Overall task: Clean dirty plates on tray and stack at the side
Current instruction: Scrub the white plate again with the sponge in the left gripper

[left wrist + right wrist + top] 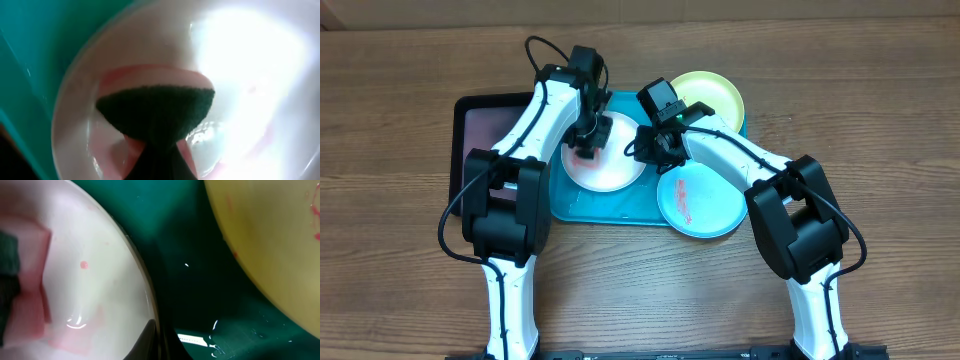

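**Light blue plate.** The light blue plate (705, 205) lies lower right of centre, across the lower right rim of the tray (585, 205). Part of it overhangs the desk (860, 100). Red-orange smears (685, 195) mark its face. The right forearm passes just above it, so a sweep of that arm could push it off the rim.

**White plate.** The white plate (615, 172) lies in the left half of the tray.
- The left gripper (588, 143) stands over the plate's upper left. Its jaws pinch a sponge (155, 110), dark pad over pink, which is pressed to the plate surface.
- The right gripper (653, 148) sits at the plate's right edge, jaws pressed together. One finger (149, 341) shows against the rim, so it appears to pinch the rim.

Wet glints show on the tray floor. A hard scrub could therefore drag the plate out of that thin hold or slide it. The two grippers stand close together, and a wide stroke risks contact between them.

**Yellow-green plate.** The yellow-green plate (715, 95) lies at the upper right corner of the tray, with faint red specks.

**Black tray.** A black tray (478, 125) lies at the left, beside the turquoise one.
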{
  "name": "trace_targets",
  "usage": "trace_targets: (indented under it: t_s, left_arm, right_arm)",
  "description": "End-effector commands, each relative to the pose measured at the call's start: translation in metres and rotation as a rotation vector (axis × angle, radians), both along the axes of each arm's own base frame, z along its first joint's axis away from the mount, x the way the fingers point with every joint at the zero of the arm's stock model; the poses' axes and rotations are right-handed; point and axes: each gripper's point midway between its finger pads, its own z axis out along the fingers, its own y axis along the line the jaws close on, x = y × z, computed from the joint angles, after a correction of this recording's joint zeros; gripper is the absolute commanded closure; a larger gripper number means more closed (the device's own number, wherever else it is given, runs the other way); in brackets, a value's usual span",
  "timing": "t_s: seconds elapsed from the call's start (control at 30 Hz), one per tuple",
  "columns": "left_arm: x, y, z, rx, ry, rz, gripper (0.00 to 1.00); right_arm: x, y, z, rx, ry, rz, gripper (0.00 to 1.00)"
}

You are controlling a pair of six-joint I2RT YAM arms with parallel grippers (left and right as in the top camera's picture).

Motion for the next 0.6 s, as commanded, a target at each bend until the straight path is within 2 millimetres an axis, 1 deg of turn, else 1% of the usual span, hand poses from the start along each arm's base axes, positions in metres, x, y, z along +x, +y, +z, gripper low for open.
trace_targets:
  t_s: [0.0, 0.07, 0.13, 0.2, 0.27, 0.33, 0.4, 0.47, 0.5, 0.57]
  left_arm:
    - [0.009, -0.004, -0.003, -0.04, -0.024, 0.181, 0.96]
    - [0.013, 0.021, -0.001, 0.073, -0.069, 0.391, 0.96]
    - [0.008, 0.044, 0.001, 0.174, -0.099, 0.57, 0.96]
    - [0.002, 0.05, 0.002, 0.207, -0.094, 0.616, 0.96]
    - [-0.004, 0.049, 0.001, 0.211, -0.065, 0.595, 0.96]
    - [-0.013, 0.037, -0.003, 0.17, 0.006, 0.487, 0.96]
    - [-0.022, 0.017, -0.006, 0.073, 0.081, 0.344, 0.96]
    - [-0.034, -0.017, -0.005, -0.1, 0.158, 0.14, 0.96]
    - [-0.04, -0.036, -0.001, -0.202, 0.186, 0.039, 0.96]
    - [-0.048, -0.064, 0.009, -0.374, 0.211, -0.091, 0.96]
  right_arm:
    - [-0.004, -0.004, -0.007, -0.028, 0.013, -0.003, 0.96]
    - [-0.004, -0.004, -0.007, -0.029, 0.013, -0.003, 0.96]
    - [-0.004, -0.005, -0.007, -0.03, 0.015, -0.003, 0.96]
    - [-0.004, -0.005, -0.007, -0.03, 0.015, -0.003, 0.96]
    - [-0.004, -0.005, -0.007, -0.03, 0.012, -0.001, 0.96]
    - [-0.003, -0.005, -0.007, -0.032, 0.009, -0.001, 0.96]
    - [-0.003, -0.005, -0.007, -0.032, 0.009, -0.001, 0.96]
    - [-0.003, -0.005, -0.007, -0.032, 0.009, -0.001, 0.96]
    - [-0.003, -0.005, -0.007, -0.031, 0.009, -0.002, 0.96]
    - [-0.003, -0.005, -0.007, -0.032, 0.009, -0.001, 0.96]
